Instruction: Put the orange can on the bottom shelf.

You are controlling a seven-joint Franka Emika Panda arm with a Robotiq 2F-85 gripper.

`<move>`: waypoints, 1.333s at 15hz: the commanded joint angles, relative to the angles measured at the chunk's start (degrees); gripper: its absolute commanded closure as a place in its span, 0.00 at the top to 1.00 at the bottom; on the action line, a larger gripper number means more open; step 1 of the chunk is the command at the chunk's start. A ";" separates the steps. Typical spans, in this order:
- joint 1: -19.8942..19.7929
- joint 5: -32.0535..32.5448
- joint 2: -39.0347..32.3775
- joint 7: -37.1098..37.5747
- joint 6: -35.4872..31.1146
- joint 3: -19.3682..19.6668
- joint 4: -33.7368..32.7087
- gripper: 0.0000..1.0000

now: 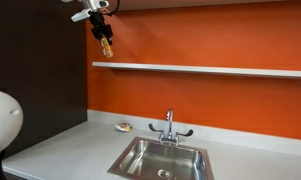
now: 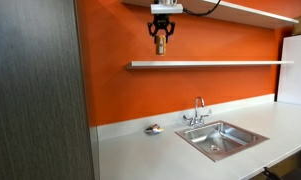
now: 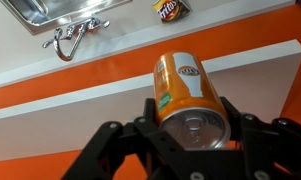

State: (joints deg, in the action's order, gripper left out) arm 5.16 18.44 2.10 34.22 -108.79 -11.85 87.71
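The black end effector [image 1: 105, 42] grips the small orange cylindrical metal can [image 3: 188, 90] in the air above the long white bottom shelf board [image 1: 200, 69]. By my judgement, lowering and release remain.

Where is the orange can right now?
In both exterior views the orange can hangs in the pincer just above the bottom shelf, toward its picture-left end.
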 commanded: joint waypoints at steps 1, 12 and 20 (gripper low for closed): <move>1.17 1.46 -4.26 -0.64 1.74 1.05 -6.55 0.38; 1.44 1.80 -9.51 -0.36 -1.17 2.13 -11.12 0.38; 1.47 1.18 -13.91 -0.86 0.77 2.55 -16.23 0.38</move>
State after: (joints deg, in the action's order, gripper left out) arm 6.45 18.94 -9.01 34.22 -109.92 -9.39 76.33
